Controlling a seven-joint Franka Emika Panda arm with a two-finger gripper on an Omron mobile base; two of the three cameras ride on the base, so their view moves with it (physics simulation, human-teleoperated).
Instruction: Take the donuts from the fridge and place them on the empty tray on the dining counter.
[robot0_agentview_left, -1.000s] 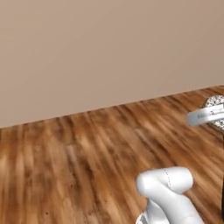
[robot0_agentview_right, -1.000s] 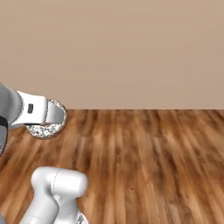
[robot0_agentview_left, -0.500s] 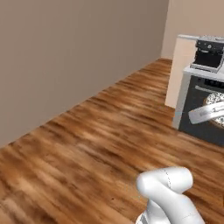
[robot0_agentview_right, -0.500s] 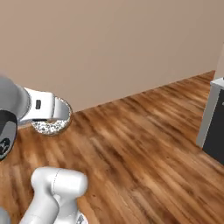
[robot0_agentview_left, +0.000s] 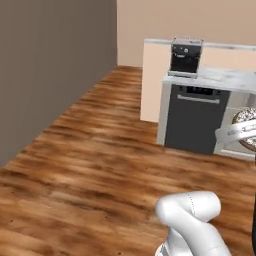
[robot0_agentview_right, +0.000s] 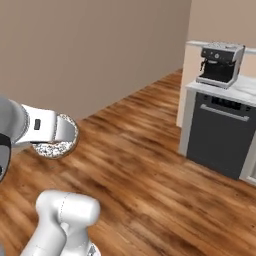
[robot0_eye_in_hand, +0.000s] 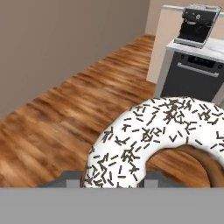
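A brown donut with pale speckled icing (robot0_eye_in_hand: 153, 131) looms large in the hand view, close to the camera. My gripper (robot0_agentview_right: 64, 132) is shut on this donut (robot0_agentview_right: 54, 149) and holds it in the air above the wooden floor. In the left base view the gripper (robot0_agentview_left: 236, 134) reaches in from the right edge, and the donut (robot0_agentview_left: 247, 116) shows around it. The fridge, the empty tray and the dining counter are out of view.
A black coffee machine (robot0_agentview_left: 186, 57) (robot0_agentview_right: 220, 62) stands on a pale counter above a dark dishwasher front (robot0_agentview_left: 195, 120) (robot0_agentview_right: 220, 134). A plain wall (robot0_agentview_left: 50, 65) runs along the left. Wooden floor (robot0_agentview_right: 150, 180) lies open between.
The whole picture has swung as the base turned: the bare wall slid aside and the counter with the coffee machine came into view. The donut stays in my shut gripper.
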